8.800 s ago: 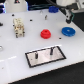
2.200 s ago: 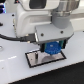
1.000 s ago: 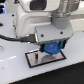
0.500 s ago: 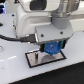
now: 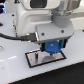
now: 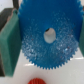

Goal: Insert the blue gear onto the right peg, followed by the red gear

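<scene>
A: One gear in play: gripper (image 5: 52,48) clamps the blue gear (image 5: 51,47) at centre frame, low over the plate (image 5: 33,59).
B: Peg?
A: Hidden. Best to line the hub hole (image 6: 49,35) over the right peg, descend straight.
B: Red gear?
A: Red gear (image 6: 36,81) waits at the wrist frame's bottom edge. White table (image 5: 15,72), pale blurry room.

Bright, even light; soft blur throughout.

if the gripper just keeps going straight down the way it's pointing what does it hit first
Most likely the grey plate beneath it. The gripper holds the blue gear just above that plate, so the gear would meet it first. The right peg is hidden, so alignment is unclear.
</scene>
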Tool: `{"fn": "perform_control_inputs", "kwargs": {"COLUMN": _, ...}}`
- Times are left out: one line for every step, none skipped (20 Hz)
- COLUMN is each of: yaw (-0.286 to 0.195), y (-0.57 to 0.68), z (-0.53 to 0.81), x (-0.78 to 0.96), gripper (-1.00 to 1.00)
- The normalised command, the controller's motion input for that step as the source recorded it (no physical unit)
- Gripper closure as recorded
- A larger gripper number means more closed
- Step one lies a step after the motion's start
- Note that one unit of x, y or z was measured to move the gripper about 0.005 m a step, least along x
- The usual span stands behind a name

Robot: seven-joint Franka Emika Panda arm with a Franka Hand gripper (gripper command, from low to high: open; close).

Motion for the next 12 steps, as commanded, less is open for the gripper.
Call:
{"fn": "perform_control_inputs", "kwargs": {"yaw": 0.000, "y": 0.00, "z": -0.14, "x": 0.33, "gripper": 1.00}}
{"fn": "perform_control_inputs", "kwargs": {"yaw": 0.000, "y": 0.00, "z": -0.17, "x": 0.31, "gripper": 1.00}}
{"fn": "perform_control_inputs", "kwargs": {"yaw": 0.000, "y": 0.00, "z": -0.19, "x": 0.26, "gripper": 1.00}}
{"fn": "perform_control_inputs", "kwargs": {"yaw": 0.000, "y": 0.08, "z": 0.00, "x": 0.00, "gripper": 1.00}}
{"fn": "perform_control_inputs", "kwargs": {"yaw": 0.000, "y": 0.15, "z": 0.12, "x": -0.01, "gripper": 1.00}}
{"fn": "perform_control_inputs", "kwargs": {"yaw": 0.000, "y": 0.11, "z": 0.24, "x": -0.13, "gripper": 1.00}}
{"fn": "perform_control_inputs", "kwargs": {"yaw": 0.000, "y": 0.06, "z": 0.29, "x": -0.22, "gripper": 1.00}}
{"fn": "perform_control_inputs", "kwargs": {"yaw": 0.000, "y": 0.01, "z": 0.30, "x": -0.24, "gripper": 1.00}}
{"fn": "perform_control_inputs", "kwargs": {"yaw": 0.000, "y": 0.00, "z": 0.27, "x": -0.27, "gripper": 1.00}}
{"fn": "perform_control_inputs", "kwargs": {"yaw": 0.000, "y": 0.00, "z": 0.21, "x": -0.21, "gripper": 1.00}}
{"fn": "perform_control_inputs", "kwargs": {"yaw": 0.000, "y": -0.05, "z": 0.10, "x": -0.13, "gripper": 1.00}}
{"fn": "perform_control_inputs", "kwargs": {"yaw": 0.000, "y": -0.07, "z": 0.01, "x": -0.09, "gripper": 1.00}}
